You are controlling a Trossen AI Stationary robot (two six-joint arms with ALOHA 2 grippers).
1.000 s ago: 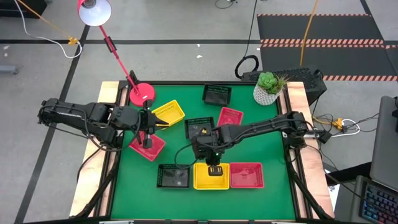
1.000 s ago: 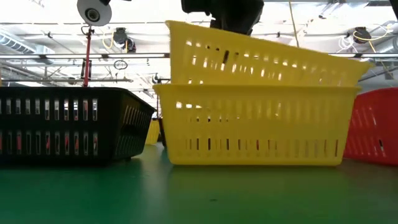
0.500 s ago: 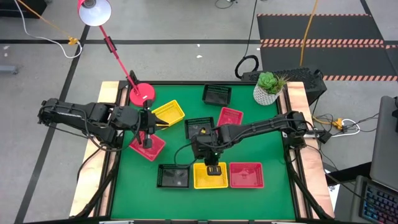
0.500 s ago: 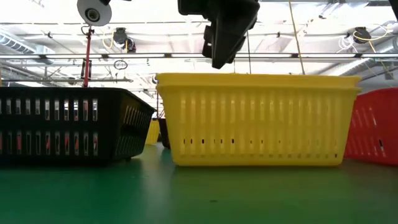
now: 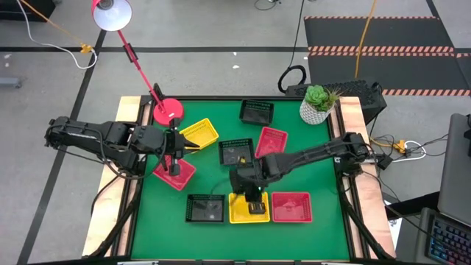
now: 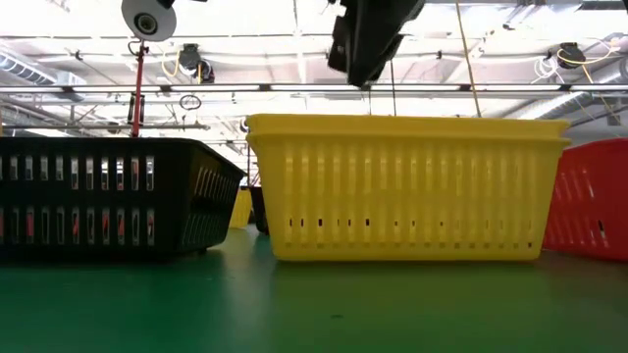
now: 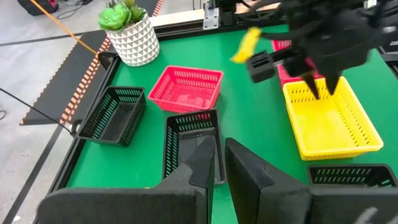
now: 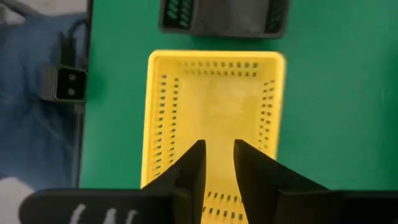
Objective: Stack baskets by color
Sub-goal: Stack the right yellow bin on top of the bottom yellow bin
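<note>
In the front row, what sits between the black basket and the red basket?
The yellow basket stack sits between the black basket and the red basket, seen in the high view. The right hand hangs above it, holding nothing.

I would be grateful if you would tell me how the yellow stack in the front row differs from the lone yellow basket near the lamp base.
The yellow stack sits square to the table edge, in a row between a black basket and a red basket; the lone yellow basket lies skewed. The right end effector hovers over the stack; the left end effector is beside the lone one. Both are the same yellow slotted plastic.
</note>
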